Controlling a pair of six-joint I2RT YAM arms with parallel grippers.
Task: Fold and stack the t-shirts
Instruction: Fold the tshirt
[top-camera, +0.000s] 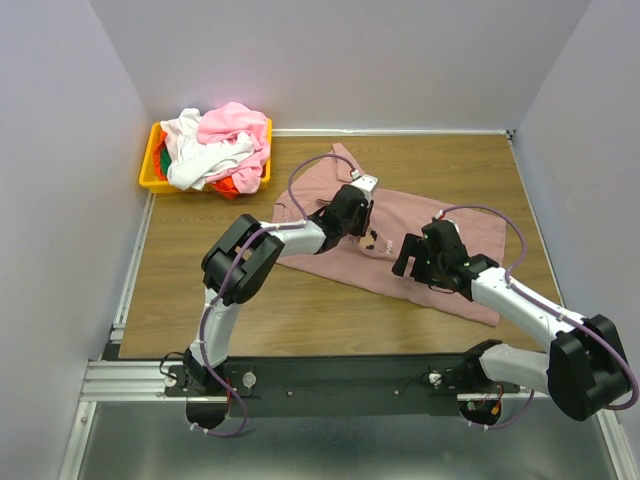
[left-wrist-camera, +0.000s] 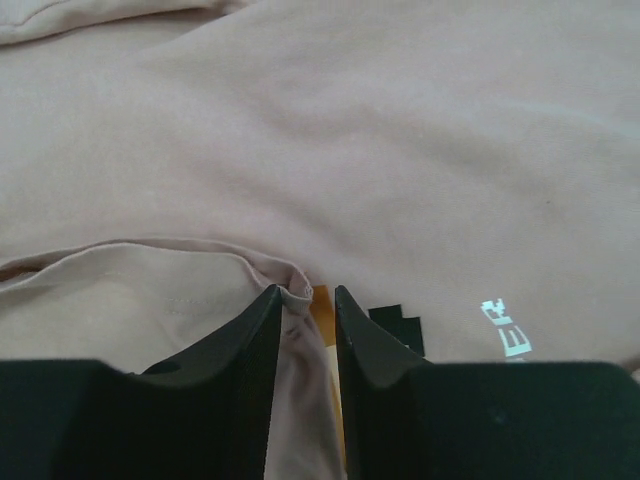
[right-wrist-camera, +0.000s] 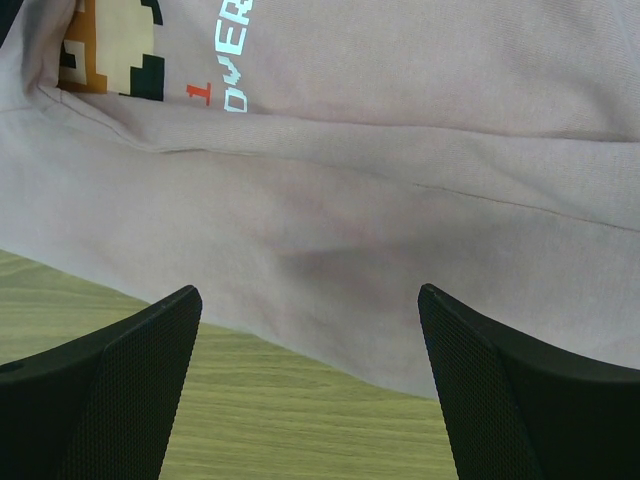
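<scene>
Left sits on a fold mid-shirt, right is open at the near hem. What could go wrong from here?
1. A fold of the shirt sits between the left gripper's narrow jaws; pulling away could snag it and rumple the spread cloth.
2. The right gripper hangs open right at the hem, partly over bare table; closing there may pinch too little cloth, and it could slip mid-fold.

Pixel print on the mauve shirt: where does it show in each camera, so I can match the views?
Top external: pixel print, small dark marks mid-chest on the mauve t-shirt.
Left wrist: bottom centre, just right of the left gripper, partly under a fold.
Right wrist: top left corner, cut by the frame edge.
Shared landmark: pale lettering beside the print, readable in both wrist views.
</scene>
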